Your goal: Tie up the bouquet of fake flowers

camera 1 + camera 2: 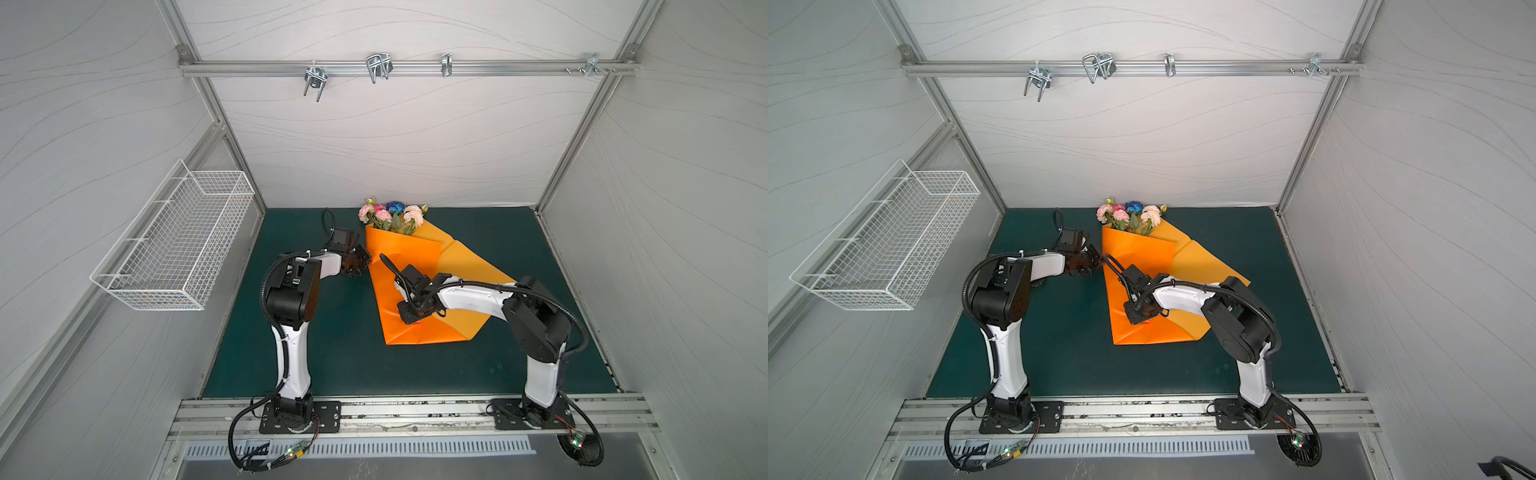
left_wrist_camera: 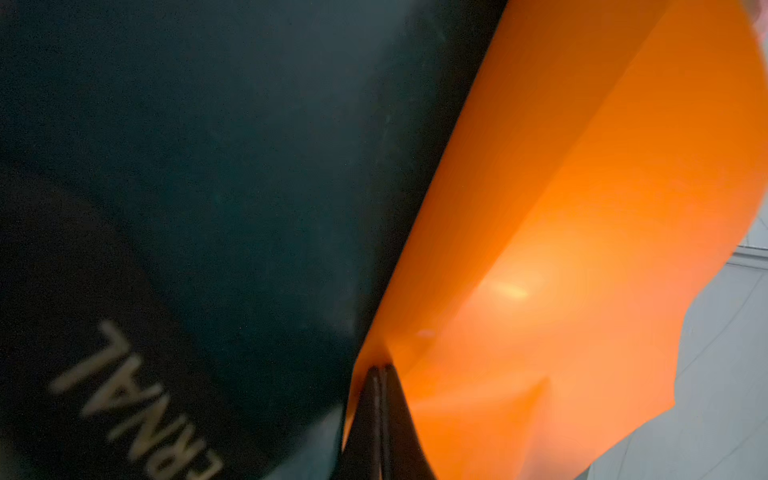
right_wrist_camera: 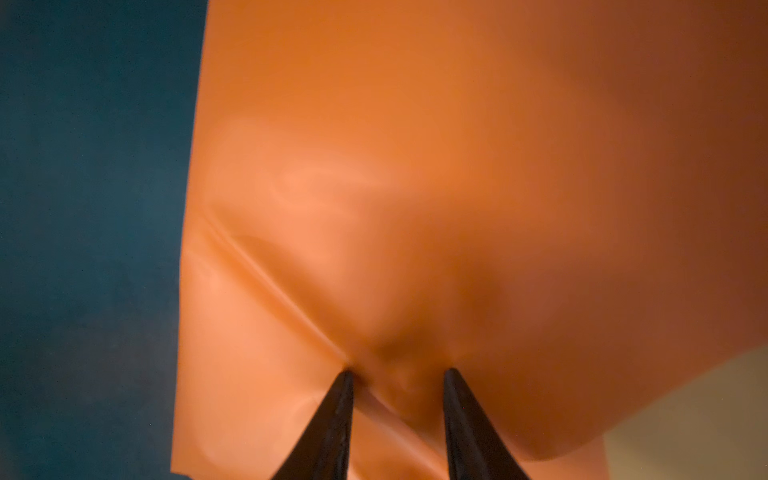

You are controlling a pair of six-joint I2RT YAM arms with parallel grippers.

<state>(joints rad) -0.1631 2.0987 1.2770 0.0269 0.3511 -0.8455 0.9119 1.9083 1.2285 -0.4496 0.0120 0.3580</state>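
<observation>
Nearest, the green bench [image 1: 332, 357] is lying bare in front of the orange paper sheet [image 1: 419, 334], whose folded point is facing the near edge. Just beyond that point, the right pincer [image 3: 399, 374] is bearing down on the sheet with its jaws standing parted. Both tips are denting the paper and a soft ridge is rising between them. Whether stems are running under that ridge I cannot tell, since the paper is hiding them.

Farther back and to the left, the left pincer [image 2: 380, 368] is clenched tight on the sheet's left edge, holding that edge up off the bench. Close by, a black printed ribbon [image 2: 137, 395] is lying on the bench, blurred in the left wrist view. At the far end, the bouquet of fake flowers [image 1: 390, 216] is lying wrapped inside the sheet. Only its pink, peach and blue heads and some leaves are poking out near the back wall.

The bouquet is looking light and springy. Its thin stems are likely to be sliding about inside glossy, slippery paper, and its soft blossoms would be crushing easily. The place to be taking hold is probably the narrow waist below the heads, through the paper, where the stems are gathering, and never the blossoms. The paper is creasing readily, so any pinch is needing to be gentle.
</observation>
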